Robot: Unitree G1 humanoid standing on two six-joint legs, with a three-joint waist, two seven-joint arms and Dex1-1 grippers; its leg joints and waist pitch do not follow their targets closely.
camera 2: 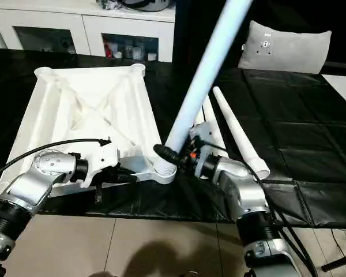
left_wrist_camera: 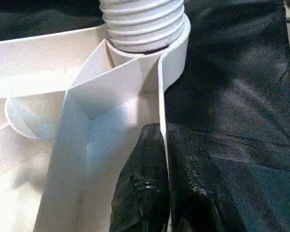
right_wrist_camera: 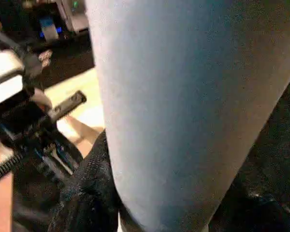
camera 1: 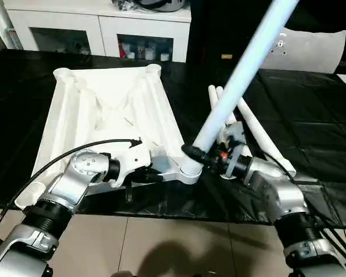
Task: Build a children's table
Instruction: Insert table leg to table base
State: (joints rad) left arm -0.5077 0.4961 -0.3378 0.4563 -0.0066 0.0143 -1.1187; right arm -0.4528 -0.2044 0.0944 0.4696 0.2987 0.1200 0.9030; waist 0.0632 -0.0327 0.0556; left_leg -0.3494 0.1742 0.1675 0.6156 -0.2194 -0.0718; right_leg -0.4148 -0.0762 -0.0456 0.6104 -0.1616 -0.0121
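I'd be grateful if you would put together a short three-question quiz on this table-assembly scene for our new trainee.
1. True or false: the tabletop lies with its ribbed underside facing up.
2. Which pincer grips the leg standing in the near corner socket? A) left B) right C) neither
3. Fill in: the left pincer is shut on the tabletop's ____.

Key:
1. True; ribs and round corner sockets face upward.
2. B; the right pincer clasps the leg just above the socket, and the leg leans away, not upright.
3. Rim, the thin edge wall near that socket.

Three spare legs lie on the black cover beside the tabletop.
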